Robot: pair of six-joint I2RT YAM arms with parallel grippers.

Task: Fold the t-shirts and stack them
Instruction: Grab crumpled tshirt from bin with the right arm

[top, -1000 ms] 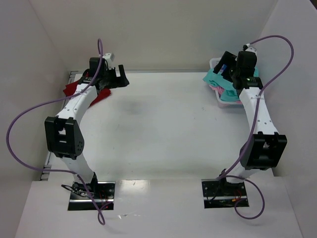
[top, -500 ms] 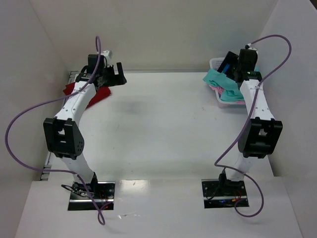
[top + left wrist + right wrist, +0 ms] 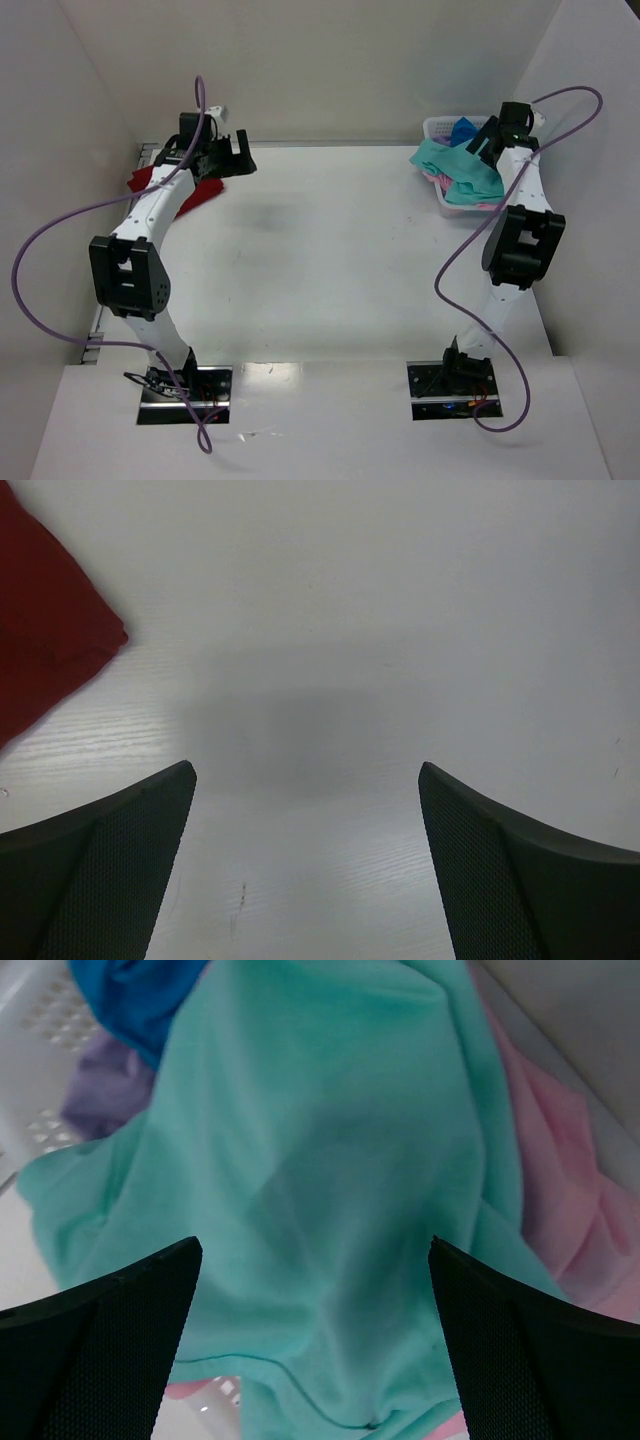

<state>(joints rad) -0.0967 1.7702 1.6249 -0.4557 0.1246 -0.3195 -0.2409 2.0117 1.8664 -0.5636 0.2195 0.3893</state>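
- The surface [image 3: 330, 260] held a basket [image 3: 434, 126] at its far right corner
- In the basket the teal shirt [image 3: 330, 1160] lay over a pink shirt [image 3: 560, 1160], blue shirt [image 3: 130, 1000] and purple shirt [image 3: 100, 1100]
- The dark red shirt [image 3: 40, 630] lay far left
- The left tool [image 3: 305, 770] hung released beside it, empty
- The right tool [image 3: 312, 1245] hung released above the teal shirt, empty

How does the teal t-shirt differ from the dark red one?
The teal t-shirt lies bunched over the white basket at far right, atop a pink shirt; the dark red t-shirt lies on the table at far left. The right hand hangs open over the teal; the left hand hangs open beside the red. Neither is held.
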